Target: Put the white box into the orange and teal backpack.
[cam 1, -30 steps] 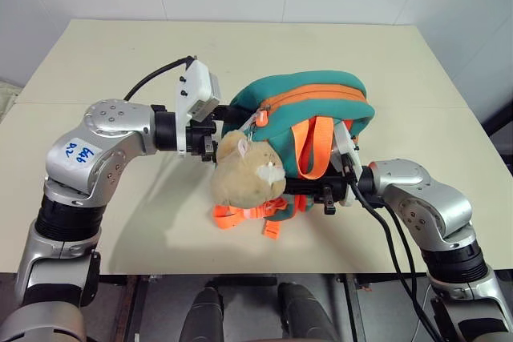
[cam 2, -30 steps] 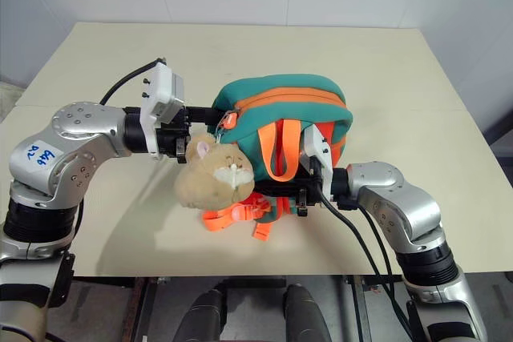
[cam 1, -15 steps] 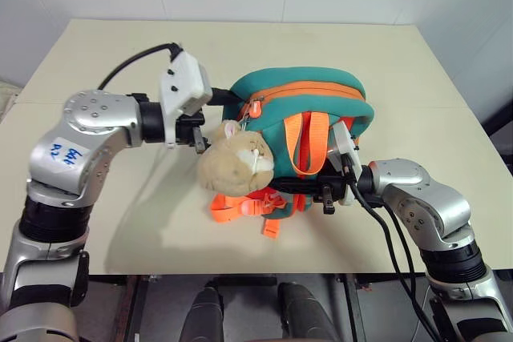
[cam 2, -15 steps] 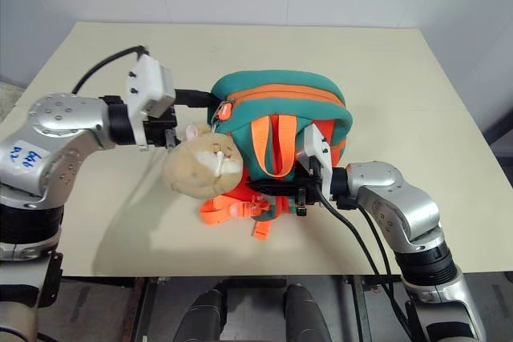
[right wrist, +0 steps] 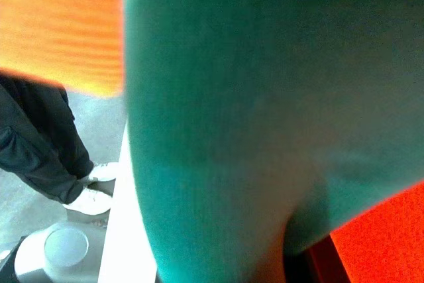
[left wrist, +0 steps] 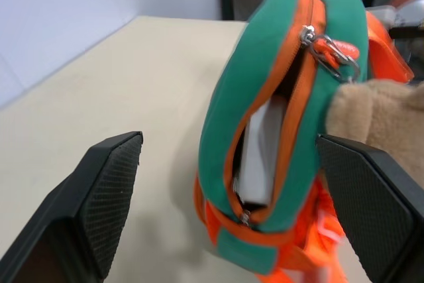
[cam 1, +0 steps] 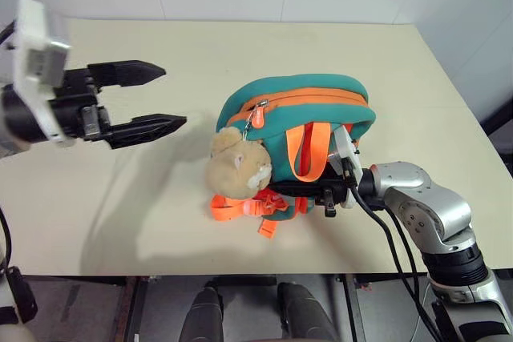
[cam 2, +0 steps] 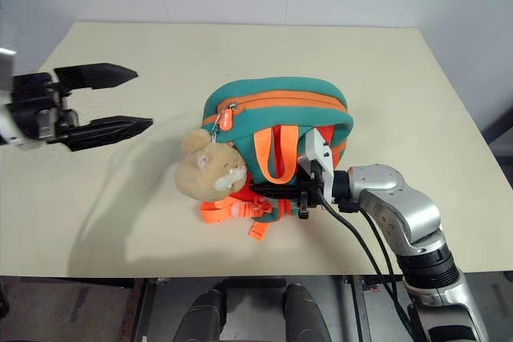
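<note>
On the tabletop [cam 1: 120, 198], the orange and teal backpack [cam 1: 321, 110] stands with the white box [left wrist: 262, 154] already inside its partly unzipped slot. Left hand [cam 1: 152, 100], spread wide, is well apart; right hand [cam 1: 329, 192], nearer, grips the backpack's strap side.

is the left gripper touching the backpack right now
Apart. In the left eye view the open left gripper hangs over bare table, well clear of the orange and teal backpack.

Cream table [cam 1: 337, 62], orange and teal backpack [cam 1: 321, 110] upright on it (near the front edge).
</note>
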Tool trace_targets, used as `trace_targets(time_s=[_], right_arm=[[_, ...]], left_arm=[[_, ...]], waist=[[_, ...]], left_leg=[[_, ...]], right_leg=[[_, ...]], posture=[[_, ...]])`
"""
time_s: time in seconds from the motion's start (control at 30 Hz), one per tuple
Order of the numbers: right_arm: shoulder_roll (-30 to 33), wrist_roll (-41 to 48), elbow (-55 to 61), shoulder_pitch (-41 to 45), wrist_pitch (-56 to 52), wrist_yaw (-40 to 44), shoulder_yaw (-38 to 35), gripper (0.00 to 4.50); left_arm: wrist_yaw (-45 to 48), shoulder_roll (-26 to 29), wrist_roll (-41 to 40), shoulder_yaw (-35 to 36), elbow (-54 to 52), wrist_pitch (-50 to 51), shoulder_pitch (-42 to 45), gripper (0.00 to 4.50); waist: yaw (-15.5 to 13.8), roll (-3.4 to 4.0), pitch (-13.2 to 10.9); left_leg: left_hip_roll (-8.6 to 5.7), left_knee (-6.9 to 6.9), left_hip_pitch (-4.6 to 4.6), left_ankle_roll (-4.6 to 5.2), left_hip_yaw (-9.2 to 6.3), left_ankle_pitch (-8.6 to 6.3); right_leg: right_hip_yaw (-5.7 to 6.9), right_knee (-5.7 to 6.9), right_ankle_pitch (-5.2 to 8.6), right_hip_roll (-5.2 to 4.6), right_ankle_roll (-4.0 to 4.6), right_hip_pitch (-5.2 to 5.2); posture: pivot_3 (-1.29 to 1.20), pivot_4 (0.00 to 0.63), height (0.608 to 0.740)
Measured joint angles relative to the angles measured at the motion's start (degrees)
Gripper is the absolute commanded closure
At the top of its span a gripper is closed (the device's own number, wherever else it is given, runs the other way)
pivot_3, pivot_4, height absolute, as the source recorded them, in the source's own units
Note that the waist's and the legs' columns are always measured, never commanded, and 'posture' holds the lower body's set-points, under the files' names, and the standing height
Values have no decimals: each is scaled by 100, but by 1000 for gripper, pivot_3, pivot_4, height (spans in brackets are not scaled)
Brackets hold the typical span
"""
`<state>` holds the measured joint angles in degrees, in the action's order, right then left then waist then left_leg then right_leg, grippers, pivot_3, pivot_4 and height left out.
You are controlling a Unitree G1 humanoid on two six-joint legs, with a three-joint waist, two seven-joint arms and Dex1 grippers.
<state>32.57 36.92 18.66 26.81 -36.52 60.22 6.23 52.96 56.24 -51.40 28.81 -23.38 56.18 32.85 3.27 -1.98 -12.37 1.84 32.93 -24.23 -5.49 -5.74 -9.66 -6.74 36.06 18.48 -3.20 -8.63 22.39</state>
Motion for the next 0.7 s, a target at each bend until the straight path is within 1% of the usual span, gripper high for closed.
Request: trace_targets(time_s=[0.07,0.17,0.2,0.23,0.27,0.4,0.47,0.6,0.7], right_arm=[[-2,3,-1,-40,43,7,-11,4500],[-15,13,-4,-58,53,-32,-35,4500],[-38,16,-4,-56,53,-64,-36,4500],[-79,19,-4,-64,53,-113,-43,4500],[-103,20,-4,-71,53,-146,-43,4500],[-154,26,-2,-86,48,-236,-43,4500],[-165,28,-1,-90,46,-249,-44,4500],[-183,27,-4,-84,45,-268,-44,4500],[-188,24,-5,-82,46,-270,-43,4500]], left_arm=[[-296,-137,-563,383,-362,263,-346,17],[-608,-153,-1080,519,-808,434,-717,17],[-720,-157,-1237,566,-917,449,-815,17],[-867,-162,-1430,630,-1029,474,-926,17],[-961,-161,-1578,650,-1087,492,-982,17],[-1308,-132,-2017,692,-1264,473,-1188,17],[-1504,-141,-2090,542,-1386,403,-1194,17],[-1852,-283,-2237,-93,-1532,201,-1064,17],[-1962,-278,-2280,-371,-1575,129,-994,17]], waist=[[-5,0,0],[-11,-1,0],[-10,-1,0],[-10,-1,0],[-11,-1,0],[-7,-1,1],[-9,-1,1],[-17,-2,1],[-4,-2,1]], left_leg=[[1,1,0,0,-1,0],[0,5,1,-1,-1,0],[0,5,2,0,0,0],[0,6,2,0,0,0],[0,8,2,-1,0,0],[0,10,3,0,0,0],[0,10,2,0,1,0],[-1,11,3,-1,1,0],[-1,10,2,-1,3,0]], right_leg=[[0,0,0,-1,0,-1],[0,0,-1,-1,1,-2],[0,-3,3,0,13,-2],[-1,-4,30,-1,64,-4],[-2,-4,40,-1,83,-4],[-5,-3,40,0,85,-4],[-5,-4,40,0,85,-4],[-7,-4,39,0,85,-5],[-8,-5,39,0,84,-4]], posture=[[0,150,740],[0,150,740],[0,150,740],[0,150,740],[0,150,740],[0,150,740],[0,150,740],[0,150,740],[0,150,740]])
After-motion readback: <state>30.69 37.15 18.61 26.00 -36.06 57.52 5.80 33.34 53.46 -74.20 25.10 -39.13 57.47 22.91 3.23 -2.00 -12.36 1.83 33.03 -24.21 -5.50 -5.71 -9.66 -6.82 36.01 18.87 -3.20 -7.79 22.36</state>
